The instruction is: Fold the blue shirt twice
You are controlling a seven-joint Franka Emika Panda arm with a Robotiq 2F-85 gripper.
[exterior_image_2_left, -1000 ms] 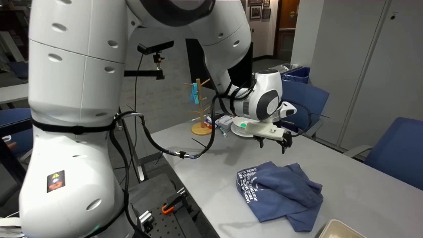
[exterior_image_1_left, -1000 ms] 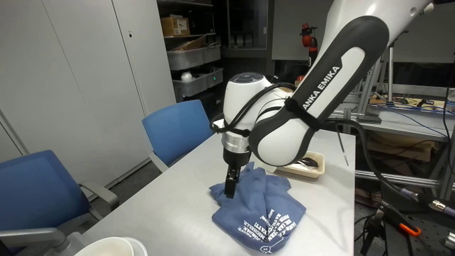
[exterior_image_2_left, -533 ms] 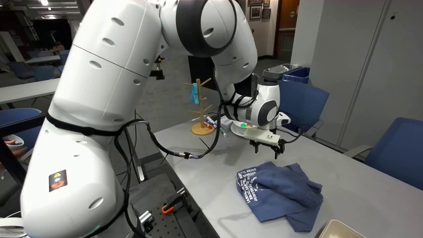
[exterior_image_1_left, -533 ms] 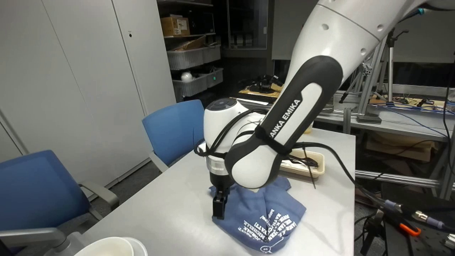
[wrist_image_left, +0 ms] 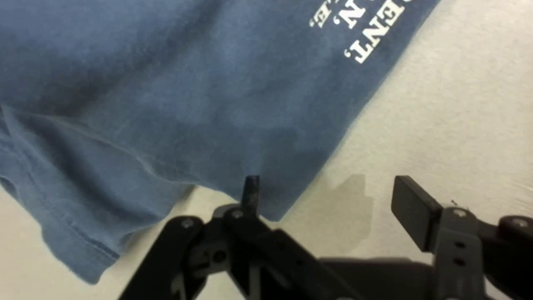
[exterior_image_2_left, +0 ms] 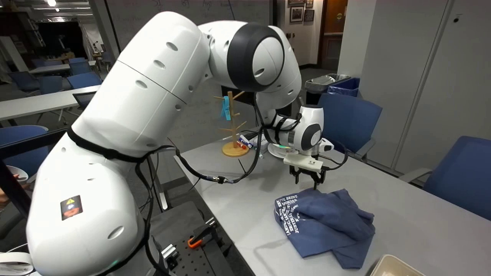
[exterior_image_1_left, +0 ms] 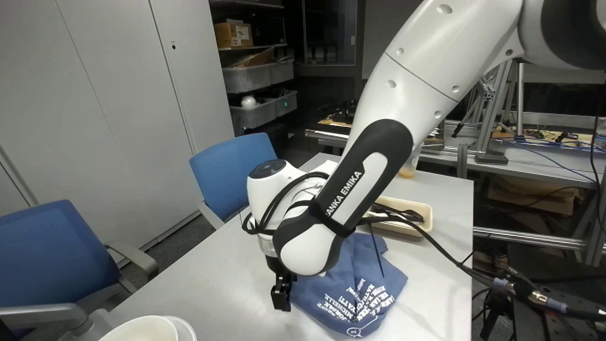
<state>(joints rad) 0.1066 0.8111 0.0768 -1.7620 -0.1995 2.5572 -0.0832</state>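
At left in an exterior view, a bowl [exterior_image_1_left: 142, 327] is seen on the table [exterior_image_1_left: 218, 289]. Next, the gripper [wrist_image_left: 329, 193] — fingers parted wide, nothing gripped — is held at a corner of the shirt [exterior_image_1_left: 348, 286]; contact cannot be told. Rumpled on the table, the shirt is followed by a tray [exterior_image_1_left: 407, 205].

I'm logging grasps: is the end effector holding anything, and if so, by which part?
Nothing is held: the end effector is open, with none of the blue shirt clamped.
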